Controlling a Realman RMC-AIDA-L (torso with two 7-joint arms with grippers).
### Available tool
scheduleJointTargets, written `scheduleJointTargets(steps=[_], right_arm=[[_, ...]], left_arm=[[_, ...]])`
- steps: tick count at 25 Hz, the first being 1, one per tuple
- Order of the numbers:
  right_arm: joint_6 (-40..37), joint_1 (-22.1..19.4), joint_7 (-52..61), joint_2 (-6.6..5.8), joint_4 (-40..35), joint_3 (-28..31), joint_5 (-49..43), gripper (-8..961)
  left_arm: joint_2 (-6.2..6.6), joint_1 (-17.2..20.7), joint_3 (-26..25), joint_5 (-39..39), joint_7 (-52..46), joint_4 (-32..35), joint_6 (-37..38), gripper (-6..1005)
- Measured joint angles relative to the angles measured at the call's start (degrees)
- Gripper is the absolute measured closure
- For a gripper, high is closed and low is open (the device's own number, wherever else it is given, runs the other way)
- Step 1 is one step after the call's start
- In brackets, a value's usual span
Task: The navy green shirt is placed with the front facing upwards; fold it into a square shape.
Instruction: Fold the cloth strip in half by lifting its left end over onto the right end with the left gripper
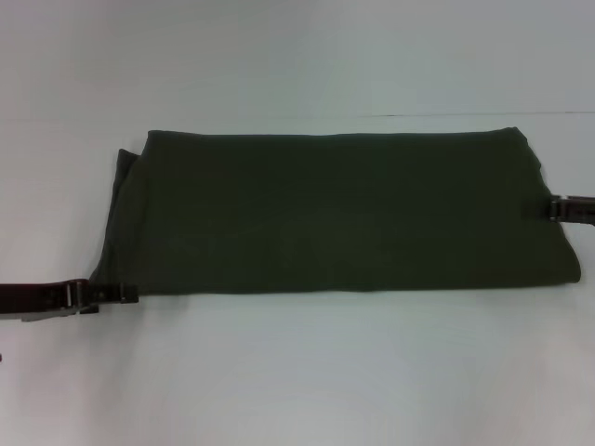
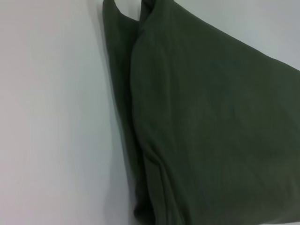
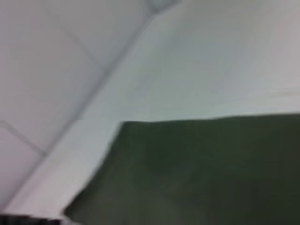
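Observation:
The navy green shirt (image 1: pixel 339 212) lies on the white table as a long, wide rectangle with its plain side up; no lettering shows. My left gripper (image 1: pixel 125 295) is low at the shirt's near left corner, touching its edge. My right gripper (image 1: pixel 555 208) sits at the middle of the shirt's right edge, its tip over the cloth. The left wrist view shows the shirt's (image 2: pixel 211 126) stacked layers at a folded edge. In the right wrist view, a corner of the shirt (image 3: pixel 201 173) rests on the table.
The white table (image 1: pixel 297 372) extends all around the shirt, with a wide bare strip in front. A thin seam line (image 1: pixel 483 115) runs along the far right. The table's edge (image 3: pixel 61 159) and tiled floor (image 3: pixel 42 70) appear in the right wrist view.

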Motion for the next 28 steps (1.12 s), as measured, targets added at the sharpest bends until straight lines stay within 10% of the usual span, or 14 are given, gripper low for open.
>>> scheduleJointTargets(steps=[19, 28], right_arm=[[-13.26, 1.4, -10.07, 0.08, -1.32, -5.37, 2.58, 234], [-14.78, 1.03, -9.72, 0.68, -4.61, -5.91, 2.58, 38]], left_arm=[[0.04, -0.63, 0.0, 0.01, -0.43, -0.59, -1.49, 214], [0.1, -0.82, 0.0, 0.01, -1.0, -0.72, -1.77, 214]])
